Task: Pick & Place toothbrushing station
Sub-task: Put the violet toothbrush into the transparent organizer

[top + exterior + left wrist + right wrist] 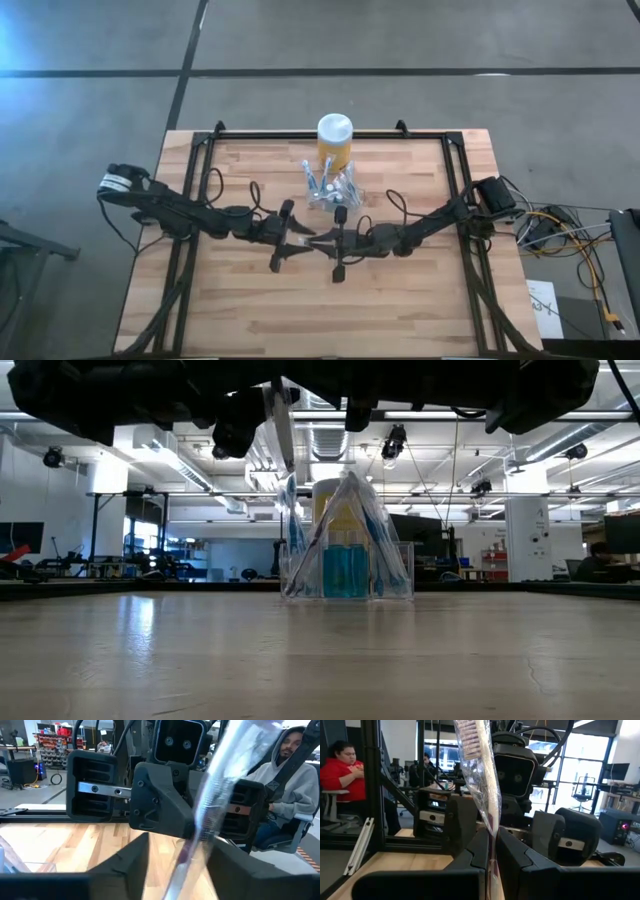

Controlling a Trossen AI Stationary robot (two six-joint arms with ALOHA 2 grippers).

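Your right claw (492, 847), frame centre: fingers pinched tight on wrapped toothbrush (477, 770). Left claw (175, 865) facing it, fingers apart around same toothbrush. Toothbrushing station (330, 190) on table (240, 310), upper centre.

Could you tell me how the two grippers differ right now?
The right gripper is shut on a plastic-wrapped toothbrush, which stands up from its fingers; the left gripper has its fingers apart on either side of the same toothbrush, not visibly clamping it. In the high view the left gripper reaches in from the left, the right gripper from the right. Both meet mid-table, just in front of the toothbrushing station.
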